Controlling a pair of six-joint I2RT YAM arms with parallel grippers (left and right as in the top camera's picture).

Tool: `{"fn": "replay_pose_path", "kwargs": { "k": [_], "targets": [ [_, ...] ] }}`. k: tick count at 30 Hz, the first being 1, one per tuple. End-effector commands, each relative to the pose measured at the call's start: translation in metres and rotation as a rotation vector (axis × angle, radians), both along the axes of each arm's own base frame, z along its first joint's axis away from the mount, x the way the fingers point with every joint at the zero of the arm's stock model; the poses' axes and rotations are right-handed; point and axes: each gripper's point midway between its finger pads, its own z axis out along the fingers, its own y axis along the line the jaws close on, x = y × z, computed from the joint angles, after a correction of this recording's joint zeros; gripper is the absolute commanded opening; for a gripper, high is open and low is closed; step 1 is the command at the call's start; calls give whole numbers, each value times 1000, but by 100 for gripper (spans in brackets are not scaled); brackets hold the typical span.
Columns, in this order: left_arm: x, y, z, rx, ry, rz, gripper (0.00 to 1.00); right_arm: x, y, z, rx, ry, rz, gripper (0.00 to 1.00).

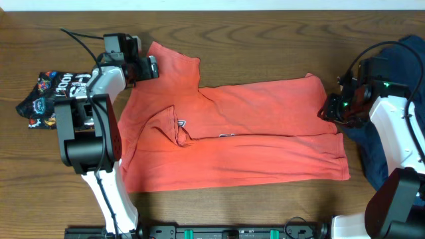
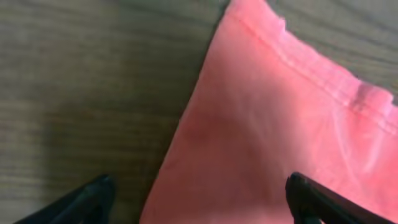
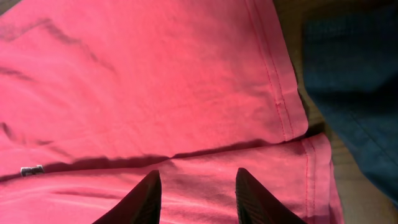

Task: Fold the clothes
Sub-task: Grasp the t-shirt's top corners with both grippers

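On the table (image 1: pixel 265 40), coral-red T-shirt (image 1: pixel 265 126), navy garment (image 3: pixel 354 81) beside its hem.

Parted right gripper (image 3: pixel 198 180) over coral T-shirt (image 3: pixel 155 81), navy garment (image 3: pixel 354 81) beside, perhaps touching.

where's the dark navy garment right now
In the overhead view the navy garment lies at the right edge of the table, partly under the right arm, just past the right hem of the red T-shirt.

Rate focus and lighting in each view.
Overhead: sharp and evenly lit, the T-shirt crisp, shadows soft. Left wrist: soft focus, the table grain smeared, the fingertips dark blurs. Right wrist: sharper, hem stitching readable, a dark shadow band along the fold.
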Motion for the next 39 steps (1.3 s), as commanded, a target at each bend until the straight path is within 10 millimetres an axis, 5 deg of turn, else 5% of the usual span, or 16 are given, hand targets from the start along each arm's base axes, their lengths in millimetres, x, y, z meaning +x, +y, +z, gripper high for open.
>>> {"fn": "replay_pose_path", "kwargs": {
  "k": [1, 3, 10, 14, 23, 29, 39],
  "targets": [
    [-1, -9, -9, 2, 23, -26, 87, 4, 4, 3, 3, -21, 19, 38],
    [-3, -15, -11, 0, 34, -37, 81, 8, 4, 3, 0, -35, 19, 43],
    [-20, -32, -20, -3, 110, -69, 21, 27, 0, -14, -15, -56, 23, 52],
    [-32, -32, -18, -52, 169, -22, 9, 56, -13, -24, -114, -131, 14, 62],
    [-45, -54, 40, -219, 148, -63, 8, 120, -23, -18, -189, -362, -6, 74],
    [-53, -54, 72, -216, 118, -66, 7, 140, -15, -42, -188, -392, 11, 75],
    [-77, -55, 71, -230, 221, -30, 8, 170, -4, -85, -154, -450, 0, 72]
  ]
}}
